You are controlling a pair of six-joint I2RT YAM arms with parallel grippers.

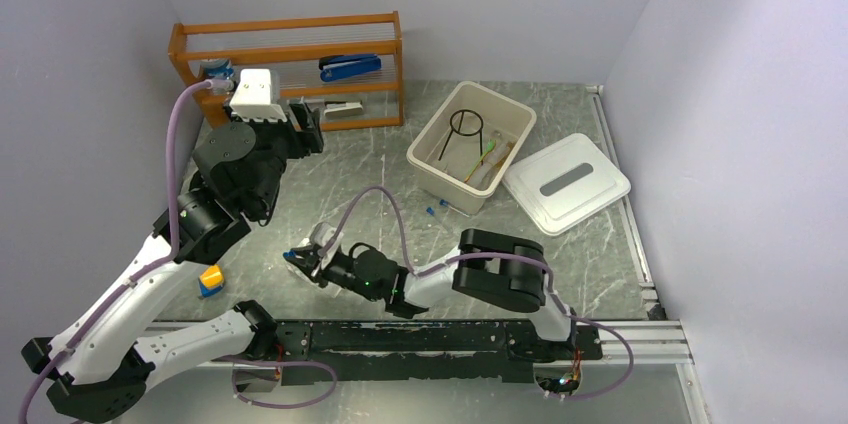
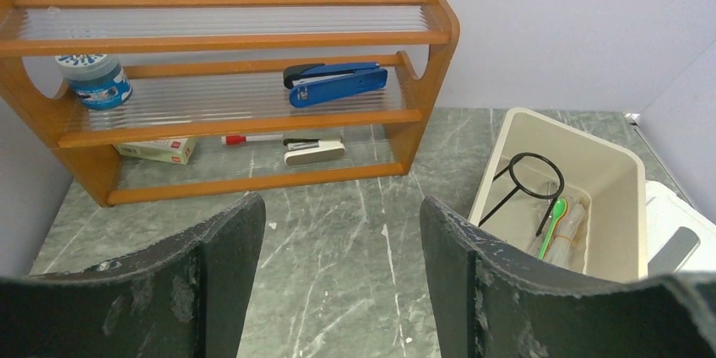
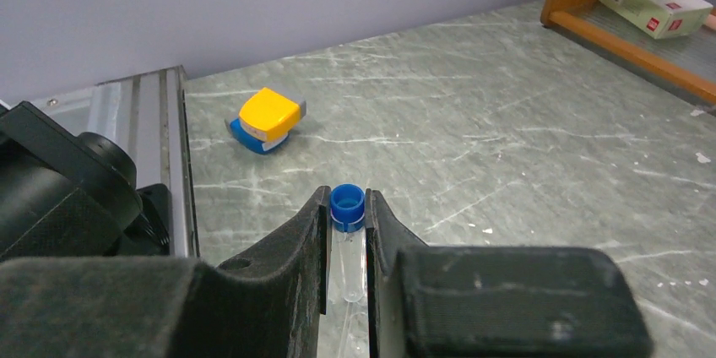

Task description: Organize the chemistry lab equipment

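Observation:
My right gripper (image 3: 347,216) is shut on a blue-capped vial (image 3: 347,203), a clear tube held between the fingertips just above the table. In the top view this gripper (image 1: 298,262) is left of centre. My left gripper (image 2: 338,235) is open and empty above the table in front of the wooden shelf; it also shows in the top view (image 1: 306,131). A beige bin (image 1: 434,130) holds the black wire tripod (image 1: 465,125), clear tubes (image 2: 572,225) and a green-tipped tool (image 2: 554,214). Two more blue-capped vials (image 1: 432,210) lie by the bin's near corner.
The wooden shelf (image 1: 290,24) at the back left holds a blue stapler (image 2: 335,84), a blue-lidded jar (image 2: 94,79) and stationery. The bin's white lid (image 1: 565,182) lies to its right. A yellow-and-blue block (image 3: 268,119) sits near the left arm.

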